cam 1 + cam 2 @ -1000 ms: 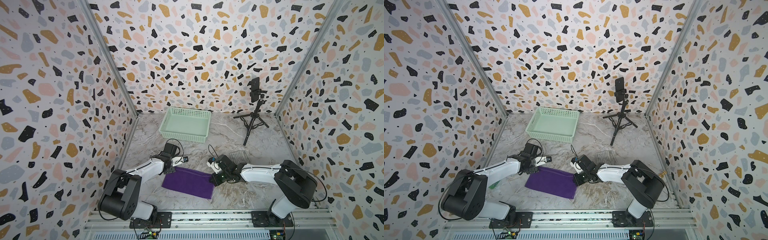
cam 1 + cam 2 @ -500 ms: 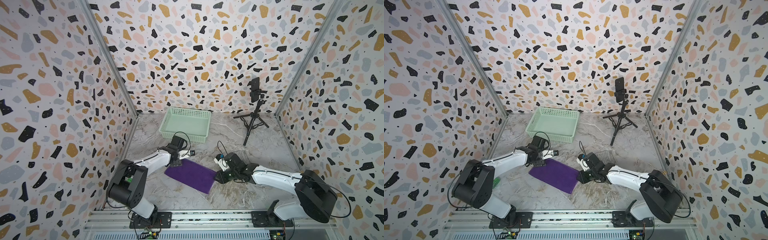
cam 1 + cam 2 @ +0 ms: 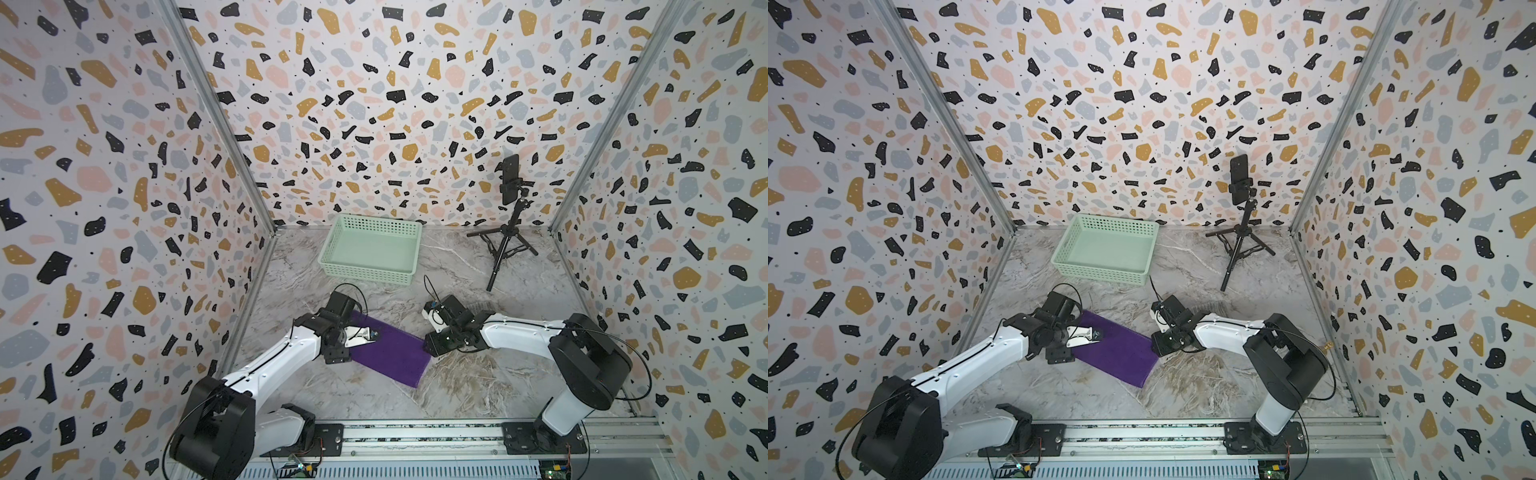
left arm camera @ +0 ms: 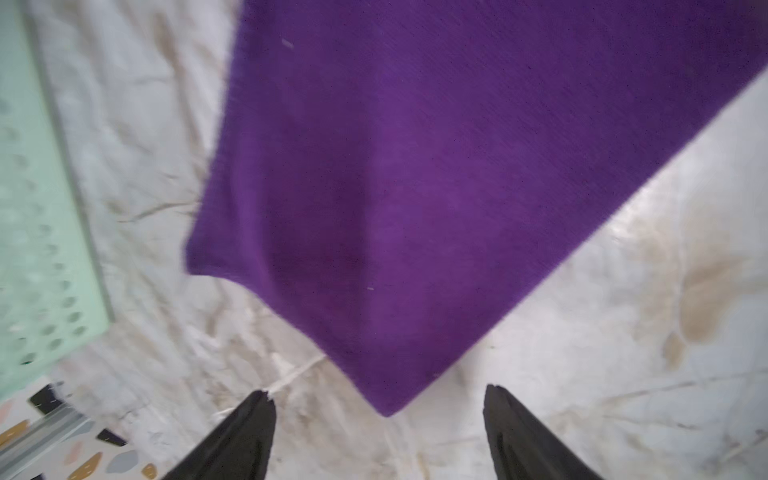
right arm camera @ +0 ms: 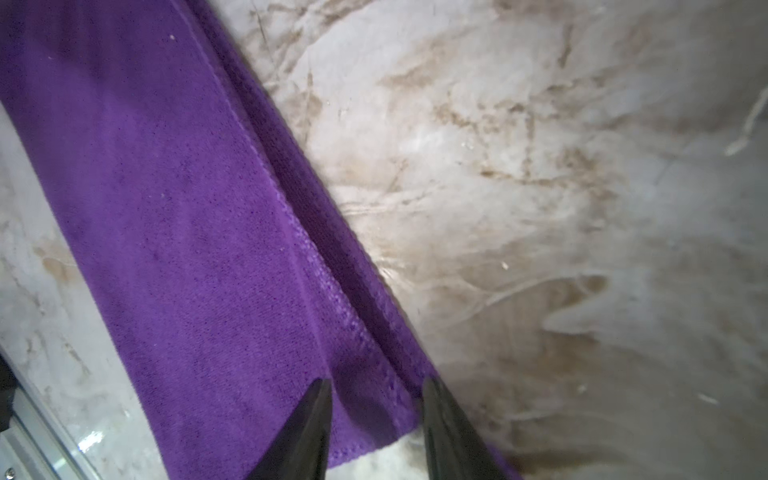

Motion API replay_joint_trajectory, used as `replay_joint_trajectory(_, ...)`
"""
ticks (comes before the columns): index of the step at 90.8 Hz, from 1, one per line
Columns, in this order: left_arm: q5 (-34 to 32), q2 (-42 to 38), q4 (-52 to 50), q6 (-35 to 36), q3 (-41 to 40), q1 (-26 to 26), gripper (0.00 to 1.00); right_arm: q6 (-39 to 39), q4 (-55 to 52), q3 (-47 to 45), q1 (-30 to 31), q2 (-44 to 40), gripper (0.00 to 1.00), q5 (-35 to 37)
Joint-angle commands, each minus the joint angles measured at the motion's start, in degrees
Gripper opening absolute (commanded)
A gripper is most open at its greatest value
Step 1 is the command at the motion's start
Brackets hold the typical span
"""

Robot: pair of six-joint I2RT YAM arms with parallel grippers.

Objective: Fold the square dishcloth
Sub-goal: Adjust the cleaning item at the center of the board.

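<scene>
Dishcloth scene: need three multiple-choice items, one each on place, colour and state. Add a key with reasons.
1. Where is the dishcloth? A in a basket; B flat on the table; C hanging from a tripod.
2. Its colour? A green; B white; C purple.
3. The left gripper? A fingers open, holding nothing; B shut on the dishcloth; C out of view.
Key: 1 B, both top views show it lying on the marble. 2 C, it is purple in every view. 3 A, the left wrist view shows the fingers wide apart and the dishcloth corner ungripped.
</scene>
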Motion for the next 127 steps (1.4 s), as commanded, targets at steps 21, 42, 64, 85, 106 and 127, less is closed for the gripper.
replay_joint_trajectory(21,-10.2,7.3,13.0,2.4,1.8,0.0,0.76,1.4,-3.9,-6.7,4.6,-8.1,0.19,1.4)
replay_joint_trajectory(42,-13.2,17.9,16.6,4.7,7.2,0.0,0.76,5.8,-6.0,-9.6,13.7,-17.7,0.21,0.9)
replay_joint_trajectory(64,-8.8,12.3,6.9,6.4,5.1,0.1,0.8,1.8,-8.7,-0.9,4.0,-14.3,0.28,3.4)
replay_joint_trajectory(85,-1.5,1.0,-4.5,8.4,5.2,1.5,0.8,-0.9,-8.5,5.1,2.8,-1.8,0.21,4.9)
replay_joint_trajectory(106,-10.0,14.1,10.0,5.8,9.2,4.8,0.69,1.1,-4.4,-1.8,3.2,-2.4,0.08,4.0)
replay_joint_trajectory(127,-11.7,24.5,18.2,3.7,15.0,4.2,0.67,7.1,0.2,-11.3,11.3,-9.9,0.04,2.7)
